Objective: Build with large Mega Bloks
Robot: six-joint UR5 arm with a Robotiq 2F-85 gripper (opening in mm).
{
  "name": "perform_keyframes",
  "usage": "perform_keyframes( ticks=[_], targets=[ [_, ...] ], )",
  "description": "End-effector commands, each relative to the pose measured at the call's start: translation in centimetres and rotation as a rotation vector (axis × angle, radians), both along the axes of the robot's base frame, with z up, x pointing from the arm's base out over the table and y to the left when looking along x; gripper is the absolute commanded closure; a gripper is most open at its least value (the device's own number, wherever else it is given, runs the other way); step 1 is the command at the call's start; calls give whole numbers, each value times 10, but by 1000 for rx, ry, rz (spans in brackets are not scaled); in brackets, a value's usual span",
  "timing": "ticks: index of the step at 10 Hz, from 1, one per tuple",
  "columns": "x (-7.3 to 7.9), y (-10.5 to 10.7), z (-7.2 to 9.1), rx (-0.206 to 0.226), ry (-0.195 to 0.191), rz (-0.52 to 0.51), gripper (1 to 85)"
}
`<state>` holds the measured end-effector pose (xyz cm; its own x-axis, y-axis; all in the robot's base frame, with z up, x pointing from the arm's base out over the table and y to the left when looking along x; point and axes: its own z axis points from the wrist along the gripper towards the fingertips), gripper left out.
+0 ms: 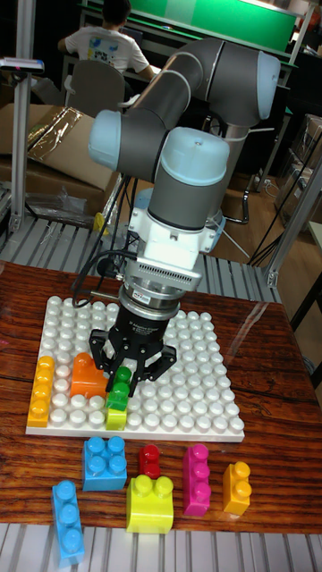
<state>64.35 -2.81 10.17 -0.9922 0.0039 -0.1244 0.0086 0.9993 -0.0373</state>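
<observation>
Six loose blocks [148,460] off baseplate [206,375]

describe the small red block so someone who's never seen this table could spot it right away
Start at the white studded baseplate and look just past its near edge, at the loose blocks on the wooden table. The red block sits between the blue square block and the tall pink block. It is the smallest, and the only red one.

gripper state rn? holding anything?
Gripper: fingers closed on the green block, which sits on the lime block on the white baseplate.
</observation>
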Motion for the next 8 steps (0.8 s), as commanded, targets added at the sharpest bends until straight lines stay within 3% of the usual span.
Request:
perform_keyframes(
  ticks=[1,2,3,5,8],
  targets=[
    [-7,7,0,23,26,65,847],
    [2,16,1,53,-10,96,847],
    [2,15,1,49,-12,102,847],
    [-10,10,0,34,34,63,847],
    [-25,6,3,23,62,44,847]
  ],
)
